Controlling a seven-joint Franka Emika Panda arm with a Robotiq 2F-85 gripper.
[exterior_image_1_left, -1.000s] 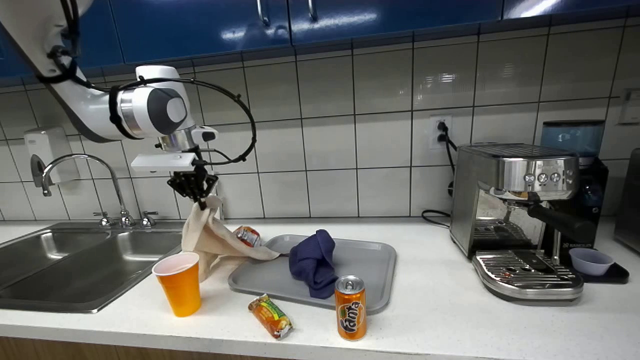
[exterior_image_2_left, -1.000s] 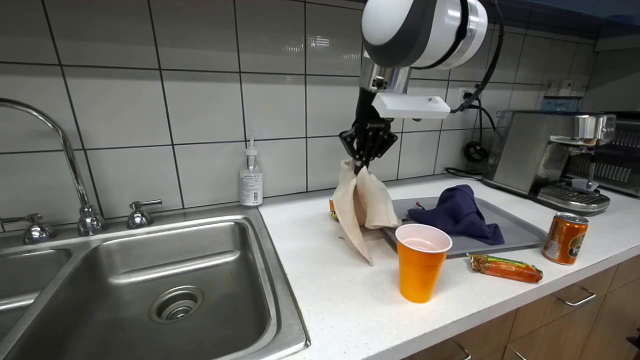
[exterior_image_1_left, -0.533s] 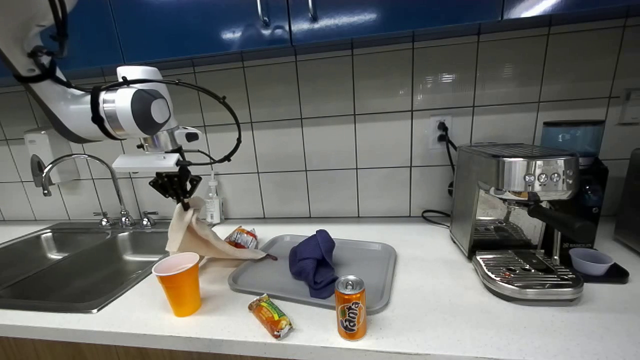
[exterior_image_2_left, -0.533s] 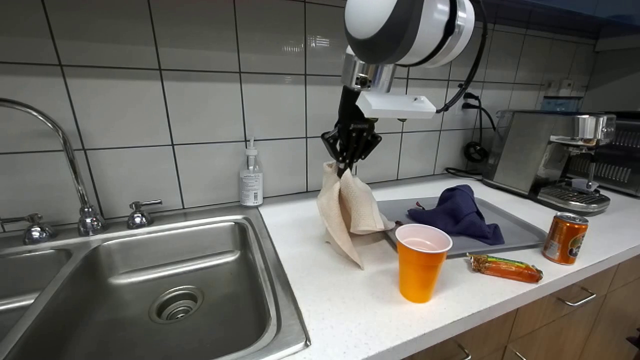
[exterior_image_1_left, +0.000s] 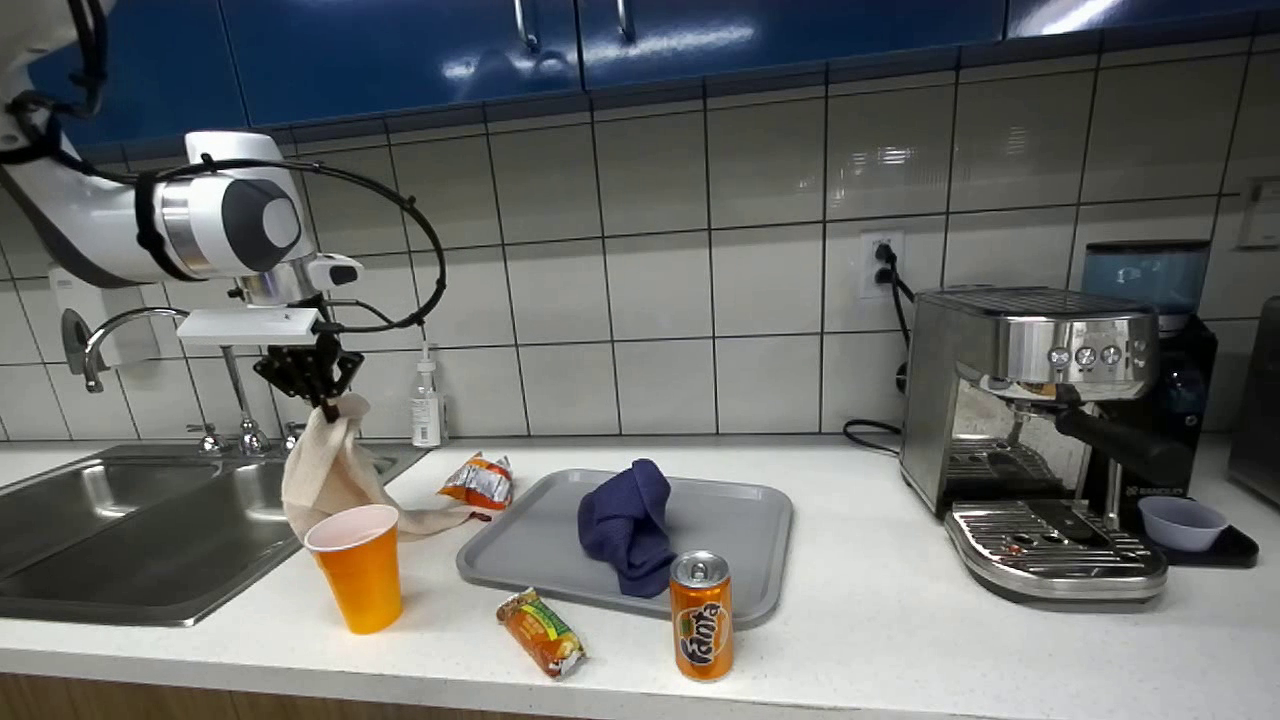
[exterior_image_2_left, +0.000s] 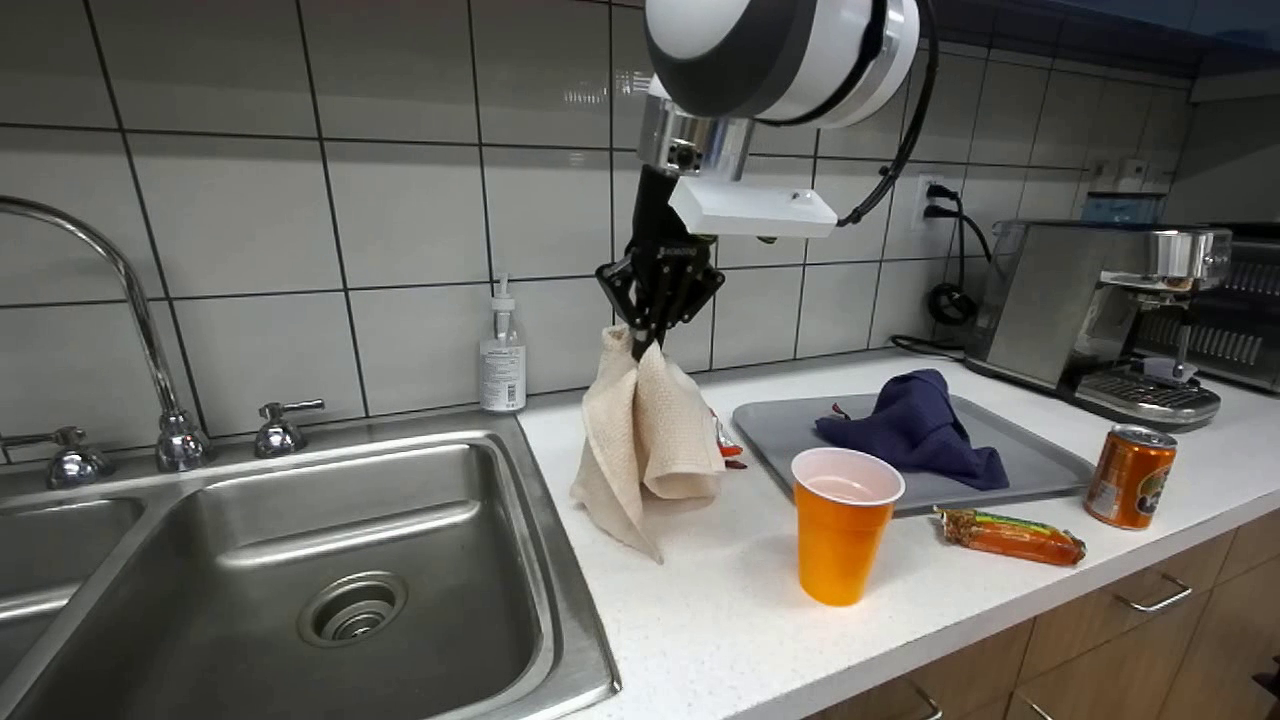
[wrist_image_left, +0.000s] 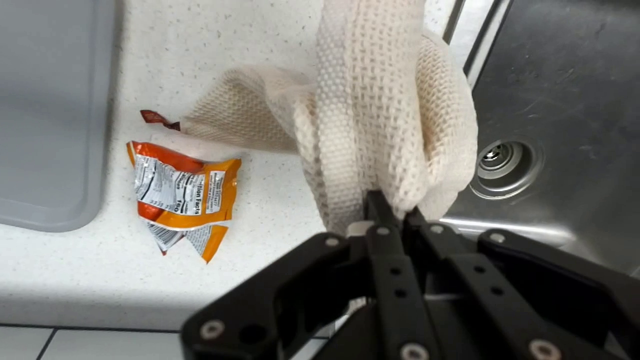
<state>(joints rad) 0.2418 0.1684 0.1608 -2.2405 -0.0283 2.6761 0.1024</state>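
My gripper (exterior_image_1_left: 330, 410) is shut on a beige woven cloth, holding it bunched by its upper part beside the sink. The cloth (exterior_image_1_left: 328, 470) hangs down, its lower end trailing on the counter behind the orange cup (exterior_image_1_left: 357, 575). In an exterior view the gripper (exterior_image_2_left: 645, 345) holds the cloth (exterior_image_2_left: 675, 430) just right of the sink edge. In the wrist view the jaws (wrist_image_left: 392, 207) pinch the cloth (wrist_image_left: 375, 110). A small dark red piece (wrist_image_left: 159, 120) lies at the cloth's trailing corner. An orange snack packet (wrist_image_left: 187, 185) lies near it, mostly hidden in an exterior view.
A grey tray (exterior_image_1_left: 530, 570) carries a crumpled navy cloth (exterior_image_1_left: 628, 525). A Fanta can (exterior_image_1_left: 701, 620) and a snack bar (exterior_image_1_left: 541, 633) stand and lie in front. The sink (exterior_image_2_left: 300, 500), faucet (exterior_image_2_left: 130, 300), soap bottle (exterior_image_2_left: 502, 350) and coffee machine (exterior_image_1_left: 1030, 400) are around.
My gripper has moved toward the sink with the cloth still held. The cloth's trailing end has slid off the tray onto the counter, uncovering more of the orange packet and the soap bottle.
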